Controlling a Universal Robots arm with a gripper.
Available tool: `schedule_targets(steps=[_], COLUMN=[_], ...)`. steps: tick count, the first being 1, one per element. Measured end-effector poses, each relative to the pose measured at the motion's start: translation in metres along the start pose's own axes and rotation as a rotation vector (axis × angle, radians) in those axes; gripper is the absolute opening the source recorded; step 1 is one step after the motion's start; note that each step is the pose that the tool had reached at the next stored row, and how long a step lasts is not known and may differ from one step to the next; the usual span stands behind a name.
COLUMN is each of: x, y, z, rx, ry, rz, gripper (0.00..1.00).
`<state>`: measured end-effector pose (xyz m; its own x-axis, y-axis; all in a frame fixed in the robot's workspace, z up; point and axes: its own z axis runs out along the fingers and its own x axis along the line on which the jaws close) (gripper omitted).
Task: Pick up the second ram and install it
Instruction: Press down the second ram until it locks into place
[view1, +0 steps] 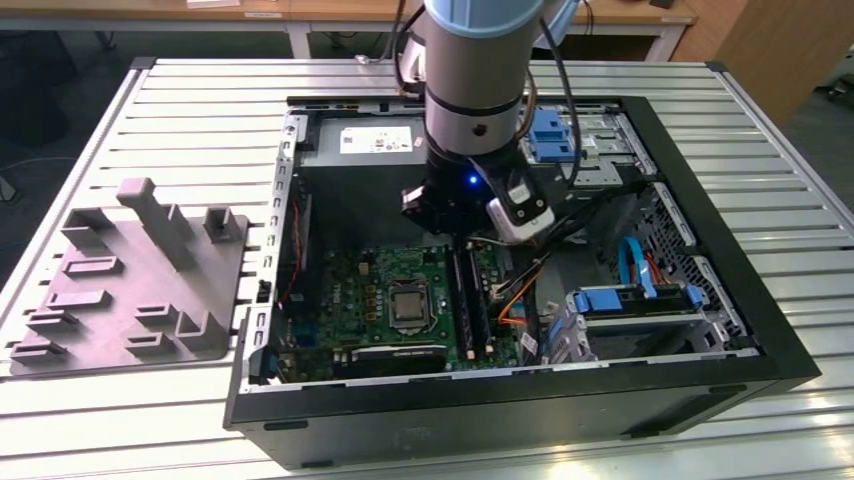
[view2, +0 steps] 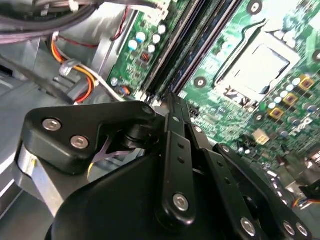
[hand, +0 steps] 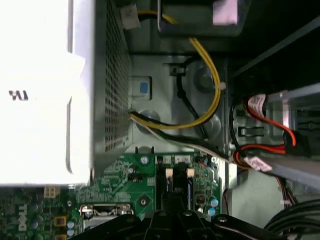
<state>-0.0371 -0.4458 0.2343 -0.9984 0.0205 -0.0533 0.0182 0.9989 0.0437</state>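
In the exterior view my gripper (view1: 459, 240) reaches down into the open computer case (view1: 694, 370), over the far end of the memory slots. The second ram (view1: 463, 300) shows as a long black strip on the green motherboard (view1: 360, 290), running from my fingertips toward the case front, just to the exterior view's right of the CPU socket (view1: 404, 301). A matching dark strip (view1: 479, 315) lies beside it. The second wrist view has the fingers (view2: 172, 120) closed together, tips at the slots' end. I cannot tell whether the tips touch the ram. White slot latches (hand: 168, 173) sit just beyond the gripper (hand: 170, 212).
A grey holder block (view1: 134, 280) sits on the slatted table to the exterior view's left of the case. Inside the case are the power supply (view1: 367, 140), blue drive brackets (view1: 641, 300), and orange and yellow cables (view1: 514, 300) close beside the slots.
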Motion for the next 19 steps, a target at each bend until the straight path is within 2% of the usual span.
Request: schedule_targets(steps=[19], x=[-0.0012], y=[-0.0604], z=[-0.0026], rx=[0.0001], ry=[0.0005], rz=[0.0], gripper=[0.1])
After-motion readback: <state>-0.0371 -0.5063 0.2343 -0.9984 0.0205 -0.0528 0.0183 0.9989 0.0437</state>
